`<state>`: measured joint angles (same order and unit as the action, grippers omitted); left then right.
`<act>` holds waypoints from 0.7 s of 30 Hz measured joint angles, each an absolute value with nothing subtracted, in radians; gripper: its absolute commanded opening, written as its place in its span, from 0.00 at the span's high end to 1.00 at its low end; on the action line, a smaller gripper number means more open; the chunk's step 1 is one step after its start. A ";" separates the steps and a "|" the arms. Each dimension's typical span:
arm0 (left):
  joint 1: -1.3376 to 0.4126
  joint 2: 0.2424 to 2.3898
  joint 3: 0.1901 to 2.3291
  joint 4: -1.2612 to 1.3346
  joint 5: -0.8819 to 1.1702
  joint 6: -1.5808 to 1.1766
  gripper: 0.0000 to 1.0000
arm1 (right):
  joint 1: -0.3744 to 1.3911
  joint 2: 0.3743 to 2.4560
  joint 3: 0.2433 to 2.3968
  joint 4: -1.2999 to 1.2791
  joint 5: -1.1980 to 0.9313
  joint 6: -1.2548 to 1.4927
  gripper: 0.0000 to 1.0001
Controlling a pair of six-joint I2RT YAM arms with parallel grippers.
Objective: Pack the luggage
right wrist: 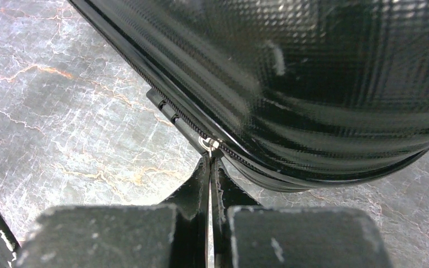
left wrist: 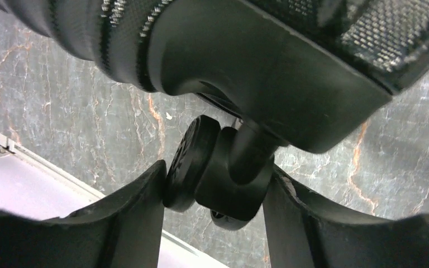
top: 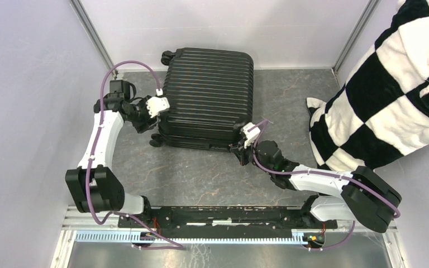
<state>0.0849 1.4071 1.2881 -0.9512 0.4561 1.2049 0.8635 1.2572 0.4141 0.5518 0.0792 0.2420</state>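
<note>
The luggage [top: 209, 92] is a black ribbed hard-shell case lying shut and flat on the grey marbled table. My left gripper [top: 152, 133] is at its near-left corner. In the left wrist view the left gripper [left wrist: 217, 167] is closing on a caster wheel [left wrist: 192, 162], one finger against the tyre and the other against the wheel's fork. My right gripper [top: 240, 148] is at the near-right corner. In the right wrist view the right gripper [right wrist: 209, 159] is shut on the silver zipper pull [right wrist: 207, 143] at the seam of the luggage [right wrist: 324, 84].
A black-and-white checkered blanket [top: 391, 95] hangs in from the right and rests on the table beside the case. White walls close the left, back and right sides. A metal rail [top: 190, 237] runs along the near edge by the arm bases.
</note>
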 measured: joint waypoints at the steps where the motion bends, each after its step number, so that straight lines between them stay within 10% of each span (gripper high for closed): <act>1: 0.073 1.408 1.282 -0.950 0.447 1.211 0.65 | 0.858 1.257 0.413 0.555 0.078 0.249 1.00; 4: 0.048 1.381 1.272 -0.963 0.437 1.237 0.98 | 0.831 1.253 0.404 0.562 0.065 0.270 1.00; 21: -0.377 1.162 1.138 -0.908 0.393 0.795 0.98 | 0.459 1.211 0.372 0.551 -0.138 0.263 1.00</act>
<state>-0.3775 1.1622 1.1378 -0.9085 0.3931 0.7948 0.4591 1.2106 0.3717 0.5514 -0.1375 0.2630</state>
